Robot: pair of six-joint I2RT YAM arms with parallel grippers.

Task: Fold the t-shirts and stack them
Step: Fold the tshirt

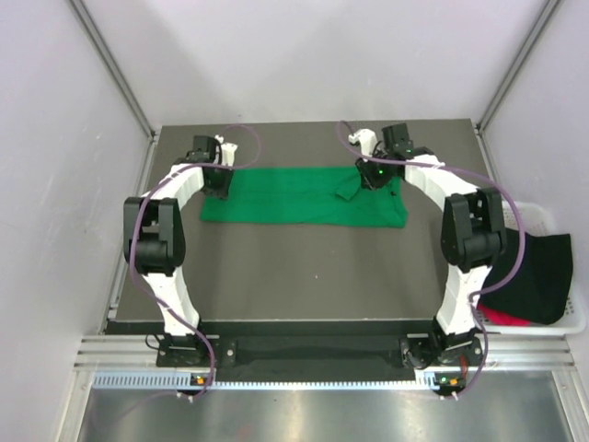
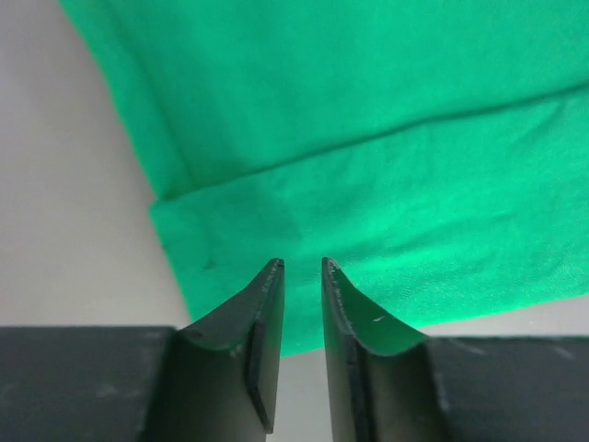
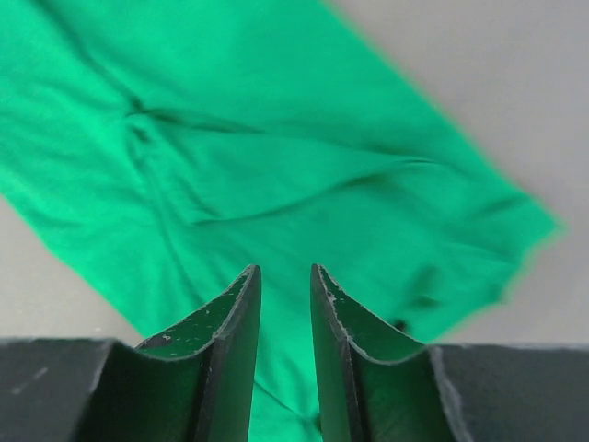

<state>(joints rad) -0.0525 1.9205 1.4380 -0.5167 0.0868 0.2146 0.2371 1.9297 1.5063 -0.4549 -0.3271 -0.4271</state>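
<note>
A bright green t-shirt [image 1: 294, 198] lies on the dark table as a long flat band, with a rumpled sleeve near its right end. My left gripper [image 1: 218, 187] hovers over the shirt's left end; in the left wrist view [image 2: 302, 262] its jaws stand slightly apart and empty over a folded edge of the green t-shirt [image 2: 386, 184]. My right gripper [image 1: 369, 178] hovers over the rumpled right part; in the right wrist view [image 3: 285, 269] its jaws are slightly apart and empty above the creased green t-shirt [image 3: 276, 157]. A black t-shirt [image 1: 543, 272] and a red t-shirt [image 1: 504, 319] lie bunched at the right.
A white basket [image 1: 575, 318] at the table's right edge holds the black and red shirts. Grey walls with metal frame posts close in the left, back and right. The dark table [image 1: 304, 272] runs from the shirt to the arm bases.
</note>
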